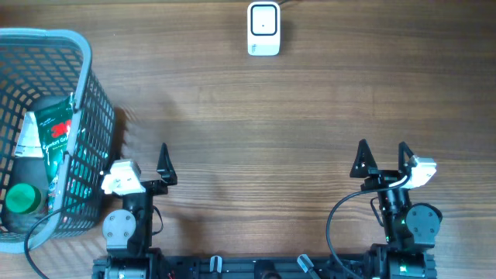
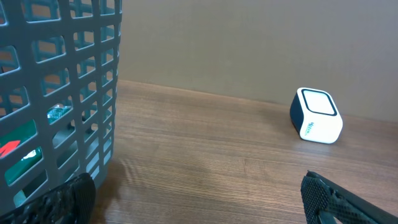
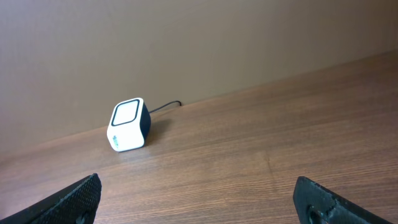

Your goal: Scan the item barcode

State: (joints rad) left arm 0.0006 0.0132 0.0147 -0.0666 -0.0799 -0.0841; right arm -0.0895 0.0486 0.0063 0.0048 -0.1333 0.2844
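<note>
Left gripper [image 1: 142, 164]: spread wide, empty, just beside the basket [image 1: 99, 116]. Right gripper [image 1: 382, 155]: likewise spread, holding nothing. The item, a green glove packet, lies inside the basket. The scanner [image 1: 263, 29] stands at the far edge of the desk [image 1: 256, 116]. Recommendation: left arm clears the rim, then grasps away from the label, leaving the barcode exposed.

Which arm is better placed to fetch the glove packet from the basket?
Left, probably: the left gripper sits open right beside the basket holding the glove packet; the right gripper is far from it.
</note>
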